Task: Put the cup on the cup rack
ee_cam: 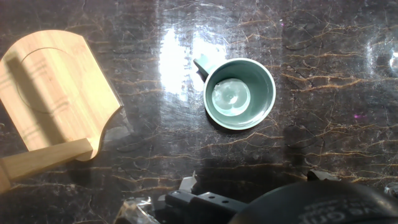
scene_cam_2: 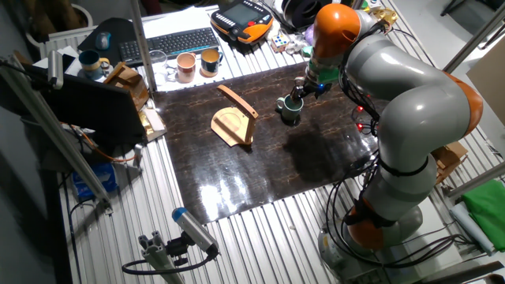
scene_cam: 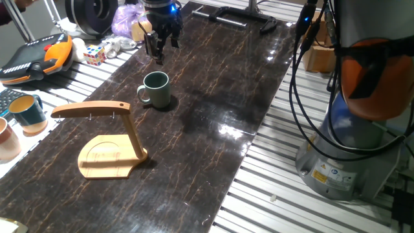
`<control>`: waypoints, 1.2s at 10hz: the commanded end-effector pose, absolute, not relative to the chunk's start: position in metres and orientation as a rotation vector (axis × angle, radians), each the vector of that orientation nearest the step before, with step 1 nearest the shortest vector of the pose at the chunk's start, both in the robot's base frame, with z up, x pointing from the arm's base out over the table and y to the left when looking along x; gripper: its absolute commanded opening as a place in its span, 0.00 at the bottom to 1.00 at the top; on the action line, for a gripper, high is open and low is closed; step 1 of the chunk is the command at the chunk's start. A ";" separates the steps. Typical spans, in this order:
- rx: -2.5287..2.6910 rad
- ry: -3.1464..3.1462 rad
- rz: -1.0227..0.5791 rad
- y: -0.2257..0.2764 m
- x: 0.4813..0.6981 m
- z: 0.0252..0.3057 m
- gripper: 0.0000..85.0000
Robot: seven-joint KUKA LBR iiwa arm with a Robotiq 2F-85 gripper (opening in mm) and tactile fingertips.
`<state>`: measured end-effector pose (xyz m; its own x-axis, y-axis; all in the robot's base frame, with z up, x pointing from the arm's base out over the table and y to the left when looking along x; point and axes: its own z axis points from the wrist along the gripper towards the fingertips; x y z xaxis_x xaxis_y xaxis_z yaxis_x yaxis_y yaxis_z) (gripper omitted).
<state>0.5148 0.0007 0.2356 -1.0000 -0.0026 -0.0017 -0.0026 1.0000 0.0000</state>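
Observation:
The sage-green cup (scene_cam: 155, 89) stands upright on the dark marble tabletop, and it is empty. In the hand view the cup (ee_cam: 239, 93) is seen from above, with its handle pointing toward the upper left. The wooden cup rack (scene_cam: 107, 155) stands close in front of it, nearer the table's front edge, and nothing hangs from its horizontal arm. My gripper (scene_cam: 165, 52) hovers above the table just behind the cup, fingers pointing down, open and holding nothing. The other fixed view shows the gripper (scene_cam_2: 298, 93) right above the cup (scene_cam_2: 290, 109), with the rack (scene_cam_2: 233, 122) to its left.
A teal cup (scene_cam: 27, 111) and a pinkish-beige cup (scene_cam: 6, 139) stand off the marble at the left. A colour cube (scene_cam: 94, 55), an orange teach pendant (scene_cam: 35, 58) and a purple bag (scene_cam: 126, 19) lie behind. The robot base (scene_cam: 362, 129) is to the right.

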 end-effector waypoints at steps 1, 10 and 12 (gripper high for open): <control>-0.004 3.140 0.000 0.001 0.515 0.236 0.99; 0.236 3.145 -0.031 -0.013 0.517 0.266 0.01; 0.383 3.113 -0.018 -0.013 0.523 0.262 0.01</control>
